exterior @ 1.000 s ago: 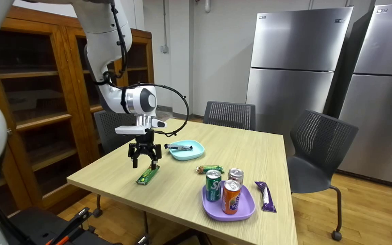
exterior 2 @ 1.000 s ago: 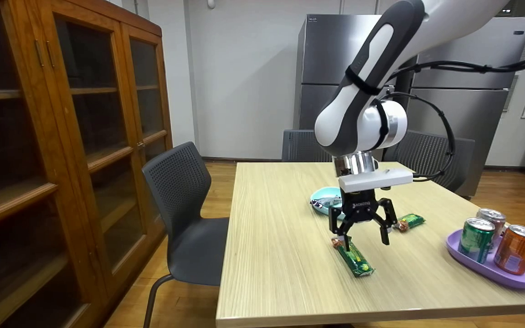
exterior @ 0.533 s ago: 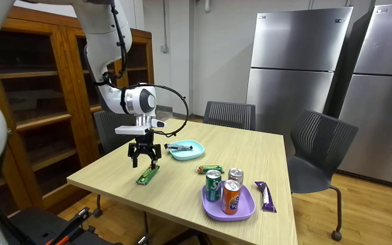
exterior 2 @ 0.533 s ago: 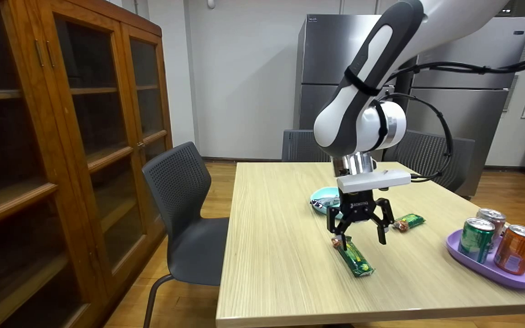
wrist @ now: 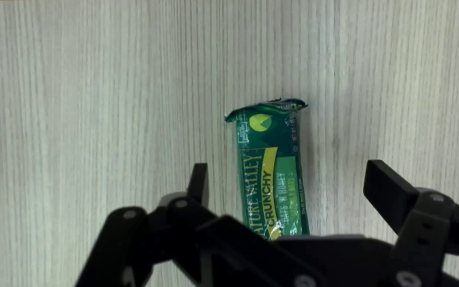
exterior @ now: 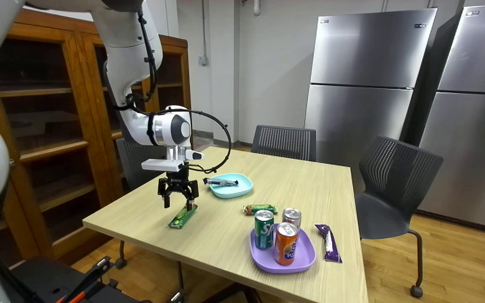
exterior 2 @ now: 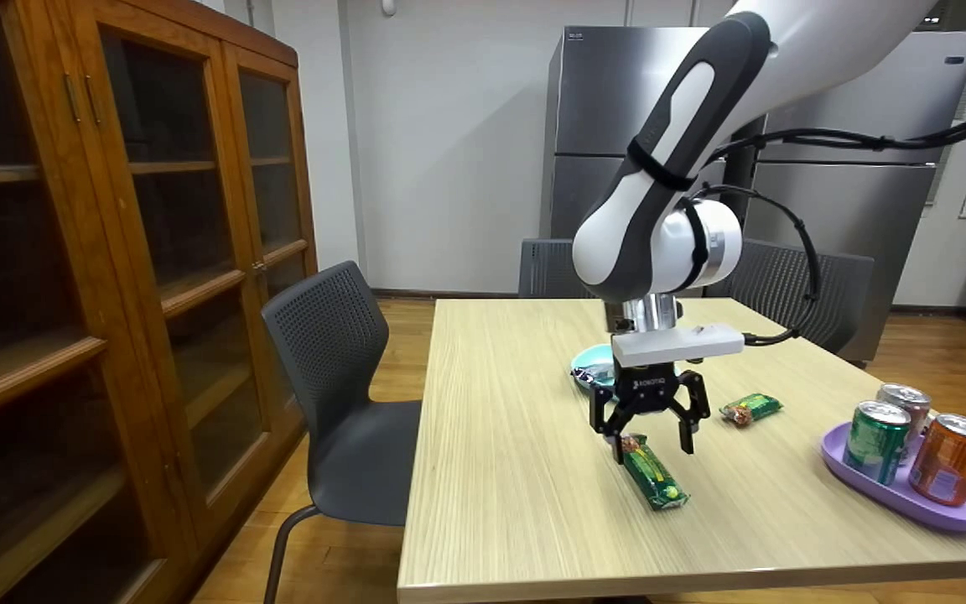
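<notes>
We see one gripper (wrist: 287,175) at the end of the arm, its two fingers (wrist: 199,183) spread wide with nothing in their grasp. Between them in the wrist view, we find one green granola bar (wrist: 269,167), flat on the one table (exterior: 310,181), apart from both fingers, its near end hidden by the gripper. Around it in both exterior views, we count one light-blue plate (exterior: 230,192) with one silver-and-dark bar (exterior: 222,182) on it, and a second green bar (exterior: 263,209). Farther out we count three cans on one purple plate (exterior: 306,252): one green can (exterior: 264,229), one orange can (exterior: 285,244), one silvery can (exterior: 291,216). Beside that plate, in an exterior view, lies one purple wrapper (exterior: 330,245). Beyond, we count three chairs (exterior: 284,143), two steel refrigerators (exterior: 364,113) and one wooden cabinet (exterior: 78,80).
</notes>
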Available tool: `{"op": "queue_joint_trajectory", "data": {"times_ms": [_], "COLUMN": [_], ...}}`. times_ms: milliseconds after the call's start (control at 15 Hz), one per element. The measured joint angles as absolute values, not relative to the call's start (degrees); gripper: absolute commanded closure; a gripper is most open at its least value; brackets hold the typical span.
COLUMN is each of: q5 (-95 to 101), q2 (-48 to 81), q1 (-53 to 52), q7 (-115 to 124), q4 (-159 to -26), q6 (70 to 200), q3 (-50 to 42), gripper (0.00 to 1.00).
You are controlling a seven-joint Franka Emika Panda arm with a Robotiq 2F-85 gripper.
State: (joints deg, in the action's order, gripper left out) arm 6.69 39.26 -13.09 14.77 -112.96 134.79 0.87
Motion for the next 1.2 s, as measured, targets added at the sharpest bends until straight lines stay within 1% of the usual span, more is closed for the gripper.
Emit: {"op": "queue_joint_trajectory", "data": {"times_ms": [600, 667, 733, 1067, 1200], "q5": [6.8, 6.8, 6.8, 6.8, 6.8], "q2": [42.6, 42.8, 43.0, 43.8, 43.8], "q1": [-13.1, -13.1, -13.1, -13.1, -13.1], "q7": [13.9, 13.7, 13.5, 12.3, 12.1], "q4": [-111.8, -111.6, -111.4, -110.7, -110.7], "q6": [139.3, 139.4, 139.5, 139.7, 139.8], "q3": [0.5, 0.4, 0.3, 0.2, 0.1], "gripper": [0.0, 0.25, 0.26, 0.66, 0.8]}}
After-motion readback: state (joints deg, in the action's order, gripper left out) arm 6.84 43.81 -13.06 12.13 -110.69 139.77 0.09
